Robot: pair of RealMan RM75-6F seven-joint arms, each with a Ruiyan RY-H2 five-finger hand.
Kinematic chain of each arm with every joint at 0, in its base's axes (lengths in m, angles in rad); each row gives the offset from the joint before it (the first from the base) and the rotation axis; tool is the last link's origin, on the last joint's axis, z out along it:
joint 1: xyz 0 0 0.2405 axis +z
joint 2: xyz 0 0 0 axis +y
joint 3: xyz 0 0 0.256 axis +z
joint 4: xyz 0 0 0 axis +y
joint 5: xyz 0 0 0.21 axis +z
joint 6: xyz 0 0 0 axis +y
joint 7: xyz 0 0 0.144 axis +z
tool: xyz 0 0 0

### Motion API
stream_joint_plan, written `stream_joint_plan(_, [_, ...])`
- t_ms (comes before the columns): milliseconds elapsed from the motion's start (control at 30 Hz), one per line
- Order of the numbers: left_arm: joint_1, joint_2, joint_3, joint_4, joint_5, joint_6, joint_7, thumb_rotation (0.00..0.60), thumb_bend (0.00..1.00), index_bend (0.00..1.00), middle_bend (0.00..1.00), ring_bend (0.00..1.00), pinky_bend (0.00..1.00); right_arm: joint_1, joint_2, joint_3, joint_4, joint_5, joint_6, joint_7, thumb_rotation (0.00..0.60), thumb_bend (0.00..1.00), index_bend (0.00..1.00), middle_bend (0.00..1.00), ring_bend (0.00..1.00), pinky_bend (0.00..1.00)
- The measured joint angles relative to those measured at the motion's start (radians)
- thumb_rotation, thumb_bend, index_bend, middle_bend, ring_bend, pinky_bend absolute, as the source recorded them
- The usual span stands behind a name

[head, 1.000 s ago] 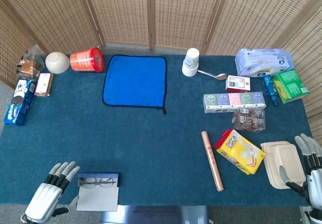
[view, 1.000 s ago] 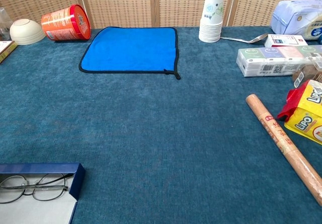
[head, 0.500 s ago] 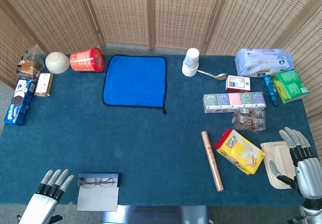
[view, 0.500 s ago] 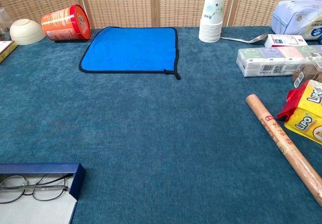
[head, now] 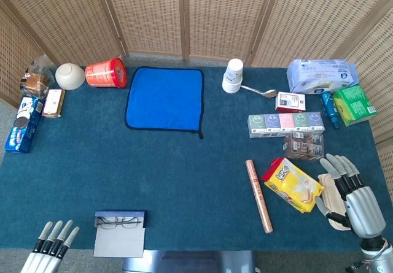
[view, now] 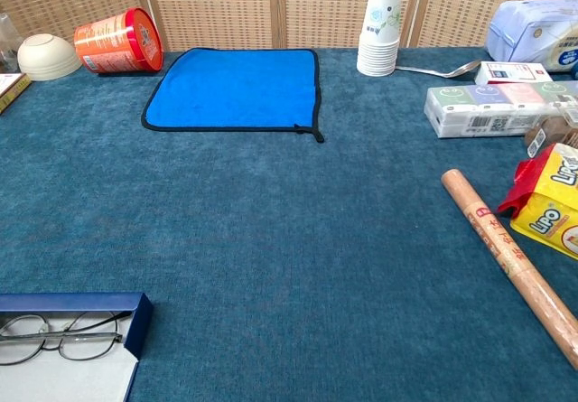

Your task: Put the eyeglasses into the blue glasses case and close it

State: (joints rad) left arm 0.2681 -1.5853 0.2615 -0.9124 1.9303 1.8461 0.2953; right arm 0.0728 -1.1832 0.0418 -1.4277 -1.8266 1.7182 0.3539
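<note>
Lying inside the open blue glasses case point(head: 120, 233), the eyeglasses point(head: 119, 223) await lid closure; both the left robot hand point(head: 50, 253) and right robot hand point(head: 350, 190) are spread, empty.

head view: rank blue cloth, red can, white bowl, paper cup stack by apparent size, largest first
1. blue cloth, by far the largest.
2. red can, lying on its side.
3. white bowl and paper cup stack: too alike in area to rank; the bowl is wider, the stack taller.
All four sit in the far row, so nearness barely skews it.
</note>
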Motion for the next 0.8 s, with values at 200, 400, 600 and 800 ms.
stream_joint_plan(200, [0.036,-0.028,0.001,0.075,-0.023,-0.002,0.011,0.375,0.27,0.00,0.00,0.00,0.00,0.008,0.002,-0.004,0.004,-0.008,0.020,0.017,0.600,0.37,0.00,0.04,0.00,0.11])
stream_joint_plan(400, [0.039,-0.053,-0.004,0.123,-0.025,-0.013,0.048,0.407,0.28,0.00,0.00,0.00,0.00,0.008,-0.001,-0.011,0.029,-0.007,0.045,0.046,0.600,0.37,0.00,0.04,0.00,0.11])
stream_joint_plan(600, [0.026,-0.087,-0.011,0.148,-0.011,-0.015,0.094,0.410,0.27,0.00,0.00,0.00,0.00,0.001,-0.001,-0.016,0.056,0.001,0.074,0.083,0.600,0.37,0.00,0.04,0.00,0.11])
stream_joint_plan(800, [0.014,-0.116,-0.020,0.192,0.002,-0.002,0.127,0.413,0.27,0.00,0.00,0.00,0.00,-0.011,0.003,-0.018,0.083,0.013,0.105,0.116,0.600,0.37,0.00,0.04,0.00,0.11])
